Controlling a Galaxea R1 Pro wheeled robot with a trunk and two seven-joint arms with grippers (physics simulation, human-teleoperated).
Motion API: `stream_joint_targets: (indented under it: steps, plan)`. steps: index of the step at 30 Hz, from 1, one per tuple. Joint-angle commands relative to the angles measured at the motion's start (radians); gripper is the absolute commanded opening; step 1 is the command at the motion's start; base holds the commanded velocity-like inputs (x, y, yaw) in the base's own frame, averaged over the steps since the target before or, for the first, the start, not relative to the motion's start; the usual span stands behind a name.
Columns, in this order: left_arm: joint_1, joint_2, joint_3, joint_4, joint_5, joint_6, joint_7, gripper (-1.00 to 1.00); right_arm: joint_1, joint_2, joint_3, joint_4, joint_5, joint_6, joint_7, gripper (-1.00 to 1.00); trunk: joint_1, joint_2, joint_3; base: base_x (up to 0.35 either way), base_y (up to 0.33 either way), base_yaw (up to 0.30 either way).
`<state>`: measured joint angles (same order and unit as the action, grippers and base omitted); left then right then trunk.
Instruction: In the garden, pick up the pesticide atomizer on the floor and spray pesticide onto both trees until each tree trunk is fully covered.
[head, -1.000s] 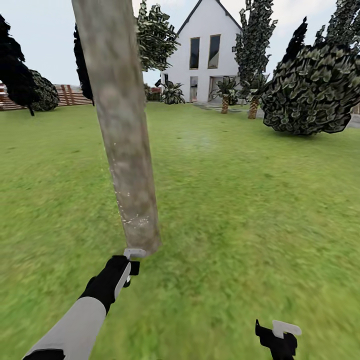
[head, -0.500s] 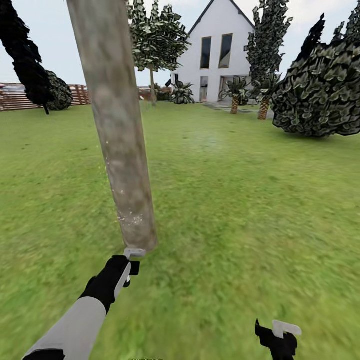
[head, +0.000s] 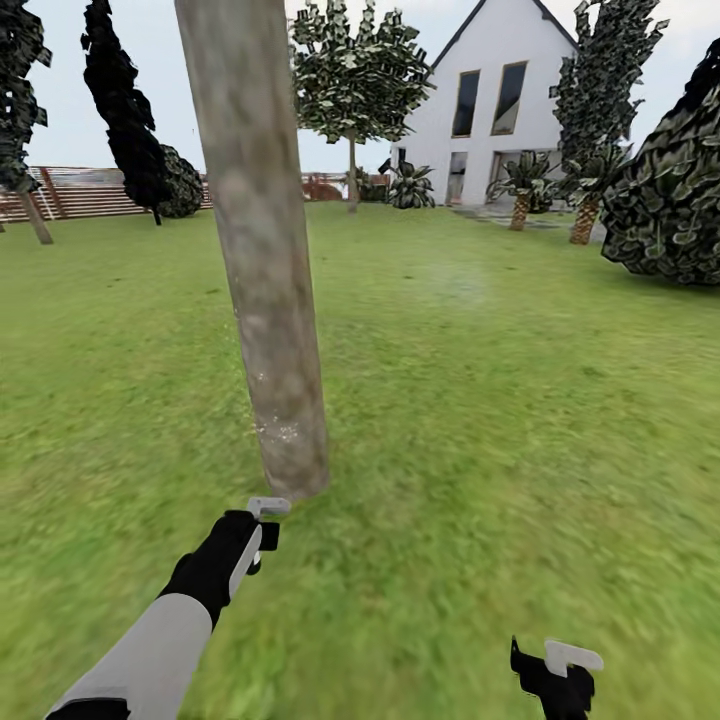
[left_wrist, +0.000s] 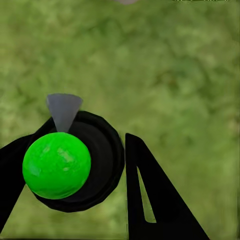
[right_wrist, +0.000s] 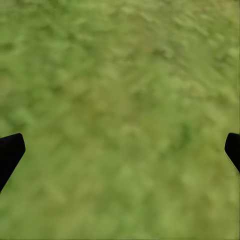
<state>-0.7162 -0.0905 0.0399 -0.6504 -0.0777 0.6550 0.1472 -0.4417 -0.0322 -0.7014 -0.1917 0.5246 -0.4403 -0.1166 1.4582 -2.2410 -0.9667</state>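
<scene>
Turning has swung my view leftward; my left gripper (head: 262, 520) pinches the atomizer (left_wrist: 67, 162), trunk (head: 265, 260) upright just ahead. My right gripper (head: 565, 672), spread, hangs further off.

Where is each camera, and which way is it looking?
Head view: up on the robot's head, looking forward and down at the trunk, lawn and house; both arms show.
Left wrist view: by the left hand, looking along its fingers at the atomizer over grass.
Right wrist view: by the right hand, looking at grass between fingertips.
Shared: all see lawn.
</scene>
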Motion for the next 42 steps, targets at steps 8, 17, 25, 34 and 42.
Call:
stream_joint_targets:
  steps: [8,17,25,34,42]
  plan:
    - [0.0,0.0,0.0,0.0,-0.001,0.0,0.0,-1.0,0.0,0.0,0.0,0.0,0.0,0.0,0.0,1.0,0.0,0.0,0.0,0.091,-0.276,0.042]
    - [0.0,0.004,0.0,-0.001,-0.001,0.0,0.0,-1.0,0.0,0.0,0.0,0.0,0.0,0.0,0.0,1.0,0.0,0.0,0.0,0.092,-0.275,0.172]
    - [0.0,0.004,0.0,-0.002,-0.001,0.0,0.0,-1.0,0.0,0.0,0.0,0.0,0.0,0.0,0.0,1.0,0.0,0.0,0.0,0.073,-0.275,0.276]
    - [0.0,0.002,0.0,-0.001,-0.001,0.0,0.0,-1.0,0.0,0.0,0.0,0.0,0.0,0.0,0.0,1.0,0.0,0.0,0.0,0.002,-0.277,0.276]
    - [0.0,0.002,0.0,0.0,0.0,-0.001,-0.001,-1.0,0.0,0.0,0.0,-0.001,0.0,0.0,0.0,1.0,0.0,0.0,0.0,0.019,-0.275,0.27]
